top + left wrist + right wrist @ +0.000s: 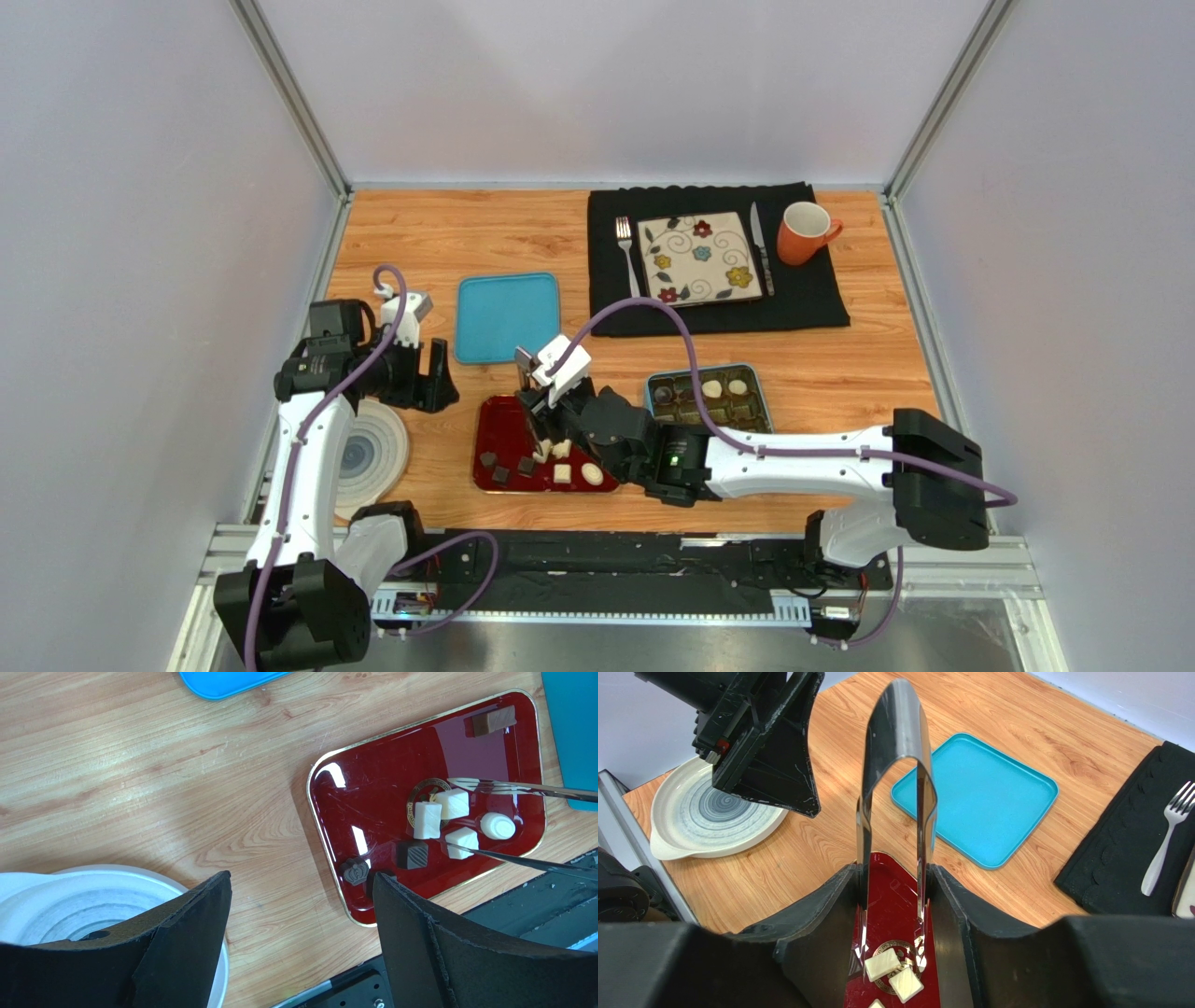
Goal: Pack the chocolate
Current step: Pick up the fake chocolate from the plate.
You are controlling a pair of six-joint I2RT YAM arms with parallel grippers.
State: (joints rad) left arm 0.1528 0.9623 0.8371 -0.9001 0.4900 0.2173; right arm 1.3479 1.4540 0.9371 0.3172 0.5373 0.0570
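The chocolate lies on a glossy red tray (393,763): white cubes (427,820), a round white piece (497,825), and dark pieces (412,854). More chocolate sits in a metal tin (650,399) to the right. My right gripper (892,903) holds metal tongs (896,756). The tongs point down over the tray with their blades apart either side of the white cubes (880,966), pinching none. My left gripper (302,889) hangs open and empty over bare wood, between the tray's left edge and a white plate (84,903).
A blue tray (508,317) lies behind the red tray. At the back right a black mat (828,301) carries a flowered square plate (700,258), fork, knife and orange mug (805,233). The white plate (372,455) sits at the left front edge.
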